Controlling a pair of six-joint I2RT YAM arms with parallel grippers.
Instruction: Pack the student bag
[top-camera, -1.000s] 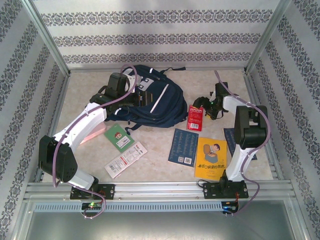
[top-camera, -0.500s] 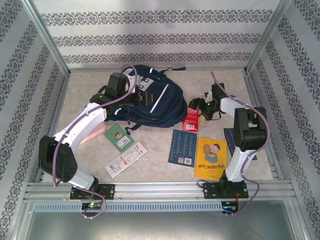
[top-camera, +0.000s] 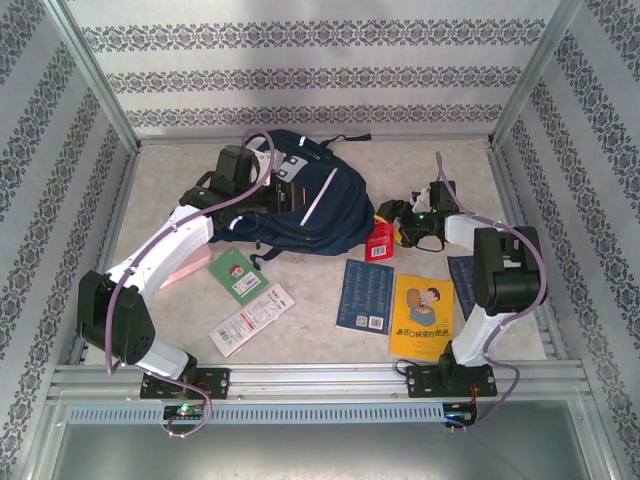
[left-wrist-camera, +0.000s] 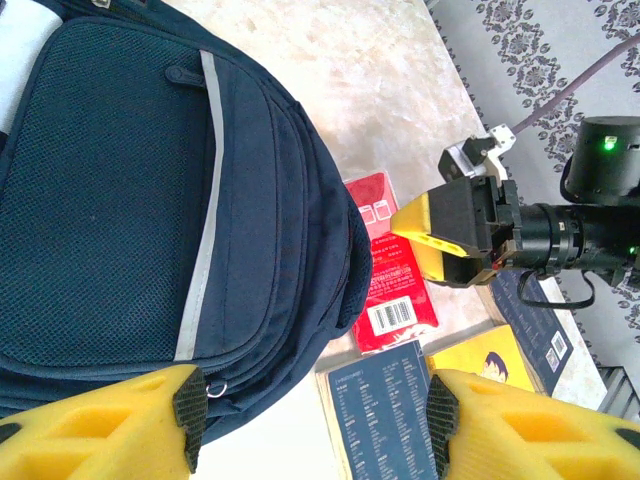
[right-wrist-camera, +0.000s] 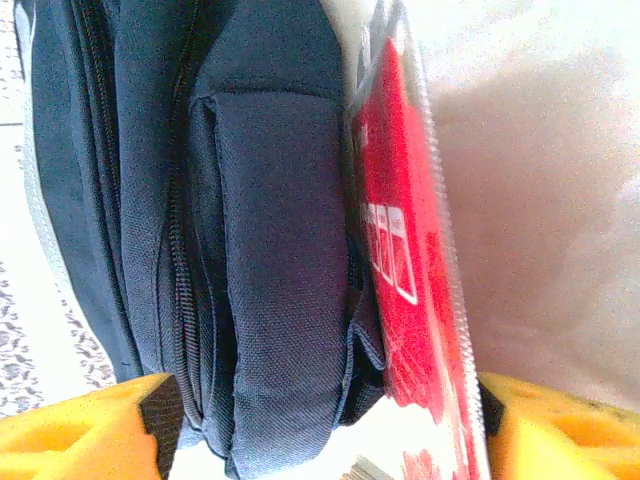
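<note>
Moved: over the last 1 second the right fingers swept toward 9 o'clock. They carried the red packet from a spot apart from the student bag to right against its side.
Red packet: it now shows narrower from above. In the right wrist view it stands nearly on edge, leaning on the bag's side pocket.
Unmoved: the left arm, the bag and the other books lie as they did.
Right fingers: wide apart, with the packet's edge and a fold of the bag's side both in the gap. I cannot tell whether they press on either.
Left fingers: spread wide over the bag's front, holding nothing.
Student bag: on its back at about 11 o'clock from the middle of the surface, front pockets up. The packet sits at its 4 o'clock edge.
Meaning for the task: the packet has reached the bag but is not inside. It is pressed against closed fabric, and no open mouth shows on that side.
Next need, as a judgement: a firm hold on the packet and an opening to feed it into, probably with the left fingers spreading the bag.
Still out: 2 dark blue books, 1 yellow book and 1 green book, all between 4 and 7 o'clock of the bag.
</note>
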